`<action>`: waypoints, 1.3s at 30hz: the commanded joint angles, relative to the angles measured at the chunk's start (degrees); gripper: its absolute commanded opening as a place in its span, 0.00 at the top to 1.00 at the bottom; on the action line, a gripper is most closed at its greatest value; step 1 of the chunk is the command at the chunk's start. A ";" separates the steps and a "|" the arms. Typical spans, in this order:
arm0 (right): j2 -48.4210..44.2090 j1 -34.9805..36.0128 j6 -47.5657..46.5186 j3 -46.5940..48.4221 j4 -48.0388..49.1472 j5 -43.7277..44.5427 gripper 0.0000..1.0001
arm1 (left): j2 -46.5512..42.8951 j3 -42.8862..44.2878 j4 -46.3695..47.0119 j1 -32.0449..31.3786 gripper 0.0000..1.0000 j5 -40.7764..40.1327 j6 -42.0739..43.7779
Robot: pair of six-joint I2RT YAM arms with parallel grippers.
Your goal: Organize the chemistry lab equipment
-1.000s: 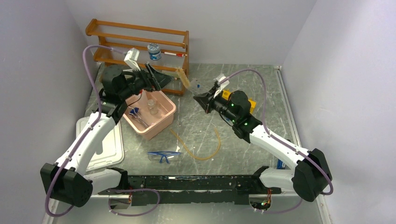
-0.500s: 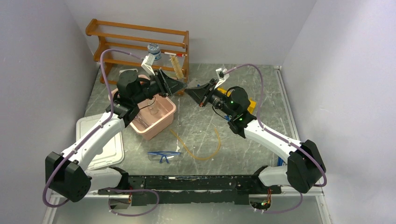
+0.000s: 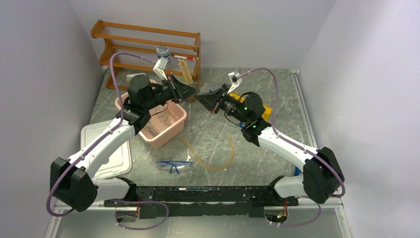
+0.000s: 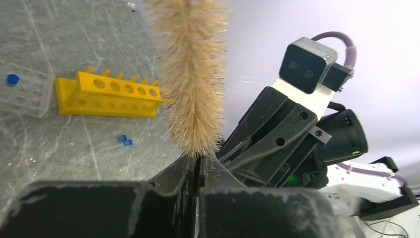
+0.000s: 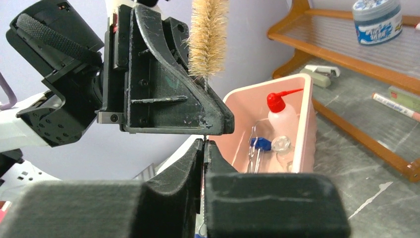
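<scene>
Grey, marble-patterned worktop [image 3: 282,94] fills the floor of a small booth, closed in by plain pale walls [image 3: 247,29] at the back and on both sides. A wooden shelf rack [image 3: 143,35] stands at the back left corner, with a blue-labelled jar [image 3: 162,52] on it.

Above the worktop's middle the two arms meet tip to tip. The left claw [image 3: 191,91] is closed on the wire stem of a tan bottle brush [image 4: 193,74], whose bristles stand upright above it. The right claw [image 5: 204,144] is pinched shut on the lower end of the same wire.

Below the left arm sits a pink bin [image 3: 177,124] holding the red-nozzled squeeze bottle [image 5: 280,115], metal tongs [image 5: 253,151] and small glassware [image 5: 281,144]. A white lid [image 3: 118,159] lies to its left. Blue-framed goggles [image 3: 174,165] and a loop of amber tubing [image 3: 214,168] lie near the front. On the right lie the yellow holed rack [image 4: 106,91] and, just beside it, two blue-capped tubes [image 4: 121,141].
</scene>
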 commanded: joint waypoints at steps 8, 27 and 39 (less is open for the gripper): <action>-4.34 0.11 -5.76 0.84 -6.70 3.81 0.44 | -2.95 9.65 -25.40 0.09 0.95 -21.72 14.07; -4.73 0.13 -9.28 0.89 -14.12 10.56 0.44 | 4.79 10.44 -59.76 15.46 0.95 -43.16 1.99; -4.83 0.10 -12.15 1.80 -17.79 12.10 0.44 | 12.15 2.76 -59.15 15.62 0.95 -39.71 -7.03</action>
